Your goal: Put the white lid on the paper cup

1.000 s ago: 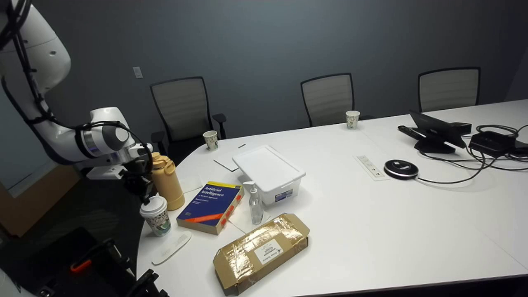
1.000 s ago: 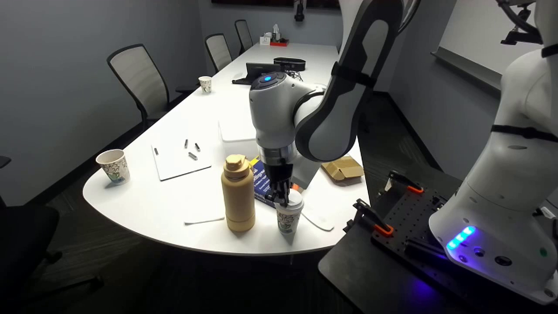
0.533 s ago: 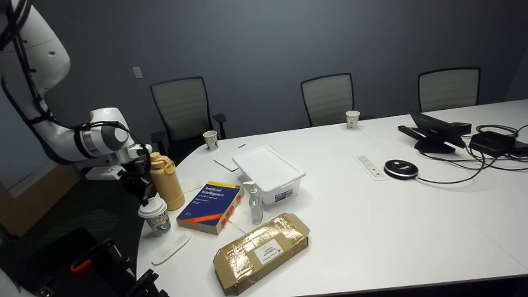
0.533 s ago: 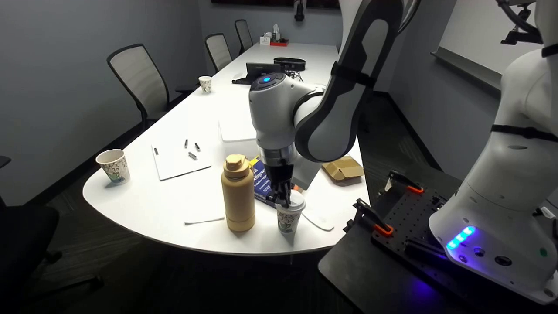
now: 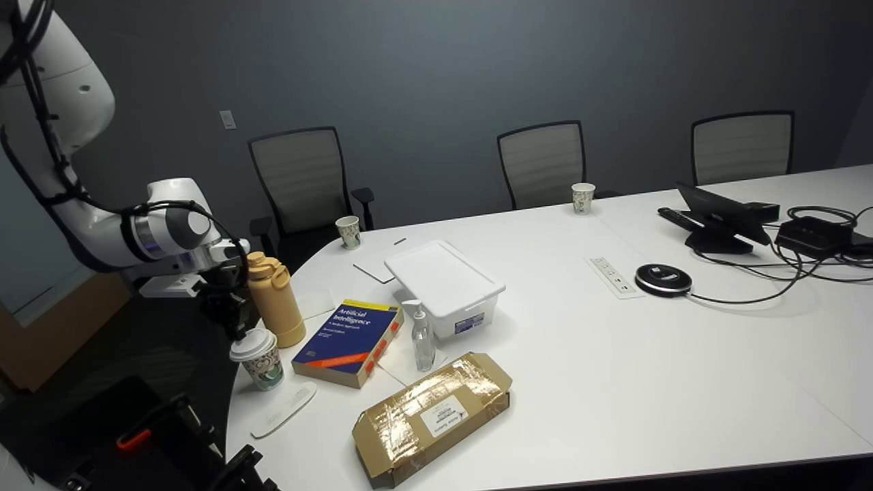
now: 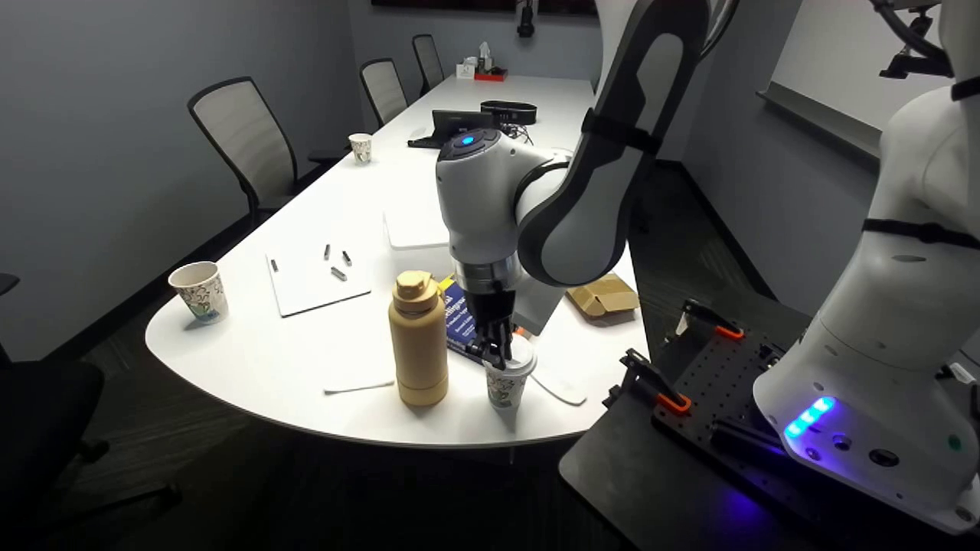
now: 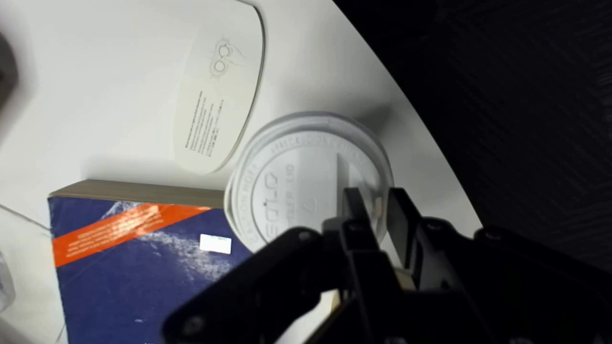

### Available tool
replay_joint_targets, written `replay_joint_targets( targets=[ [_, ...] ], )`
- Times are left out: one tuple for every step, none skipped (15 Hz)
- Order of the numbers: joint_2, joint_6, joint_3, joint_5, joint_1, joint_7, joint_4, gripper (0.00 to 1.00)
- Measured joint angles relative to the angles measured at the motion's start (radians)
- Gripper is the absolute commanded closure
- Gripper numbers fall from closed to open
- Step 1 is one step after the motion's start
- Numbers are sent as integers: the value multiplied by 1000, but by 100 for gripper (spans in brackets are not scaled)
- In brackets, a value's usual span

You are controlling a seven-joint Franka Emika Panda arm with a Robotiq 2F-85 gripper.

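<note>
Paper cup (image 5: 264,370): upright near the curved edge of the white conference table (image 5: 648,382), its mouth covered by the white lid (image 7: 306,184).
Robotiq gripper (image 7: 379,205): the fingers (image 7: 355,205) straddle the lid's rim with a narrow gap between them, one over the top face, the other outside; from here I can't tell whether they squeeze the rim or only stand either side of it.
Why the rim: a hold there, I'd guess, leaves no finger between lid and mouth as it goes down; the far side then has nothing steadying it.
Why this spot: an end of the table within easy reach, I take it, though the tan bottle (image 6: 418,344) and the Artificial Intelligence textbook (image 5: 349,341) are near enough to limit sideways swings.
Lid's facing: embossed top upward, the lettering only partly legible; a recess in that top lies on the fingers' side. Being round, it has no long axis across its face.
Cup's long axis: about vertical, mouth up.
Step in hand: seating the lid, by my reading, close to the end; I can't see whether the edge is home all round, and pressing at one side alone could rock it or tip the cup.
</note>
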Motion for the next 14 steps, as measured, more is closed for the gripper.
replay_joint_targets(
  targets=[
    [0,0,0,0,0,0,0,41],
    [0,0,0,0,0,0,0,33],
    [0,0,0,0,0,0,0,26],
    [0,0,0,0,0,0,0,17],
    [0,0,0,0,0,0,0,11],
    [0,0,0,0,0,0,0,2],
    [0,0,0,0,0,0,0,0],
    [0,0,0,0,0,0,0,0],
    [0,0,0,0,0,0,0,0],
    [0,0,0,0,0,0,0,0],
    [0,0,0,0,0,0,0,0],
    [0,0,0,0,-1,0,0,0],
    [0,0,-1,0,-1,0,0,0],
    [-1,0,-2,0,-2,0,0,0]
  ],
)
